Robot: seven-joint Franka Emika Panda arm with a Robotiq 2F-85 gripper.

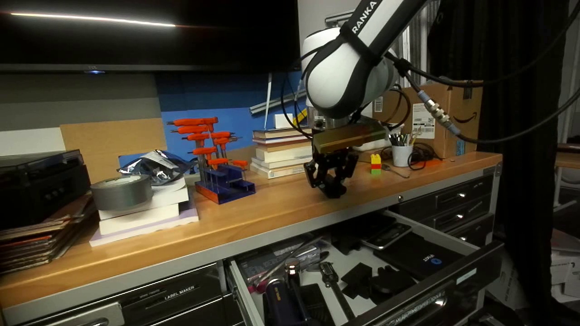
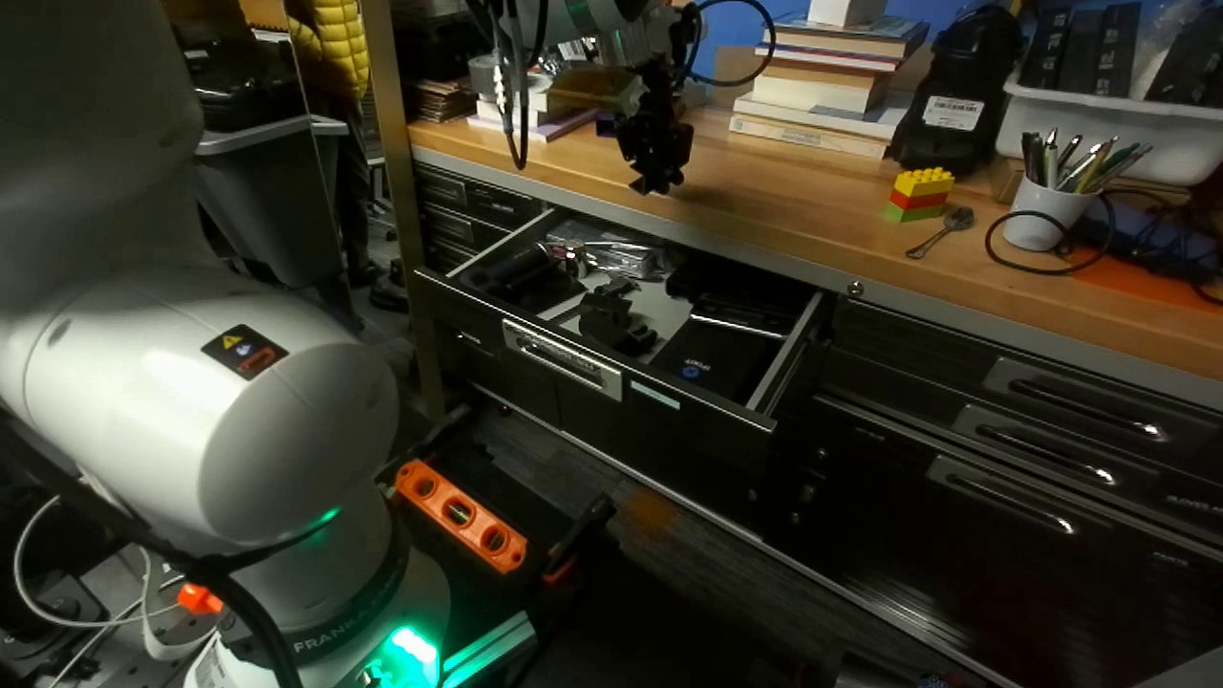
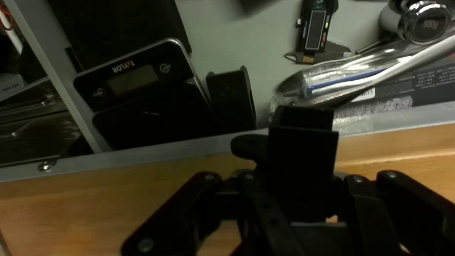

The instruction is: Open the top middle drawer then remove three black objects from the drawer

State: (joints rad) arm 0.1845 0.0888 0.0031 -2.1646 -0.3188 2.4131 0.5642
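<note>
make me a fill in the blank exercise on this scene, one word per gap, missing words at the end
The top middle drawer is not shut but ____.
The claw grips a block whose colour is ____.
In the wrist view, the scale bears the printed name ____.
The toy brick stack is coloured ____ at the top.

Missing words: open; black; Taylor; yellow

Drawer (image 2: 712, 411) open, one black block (image 3: 302, 149) is gripped.
</note>
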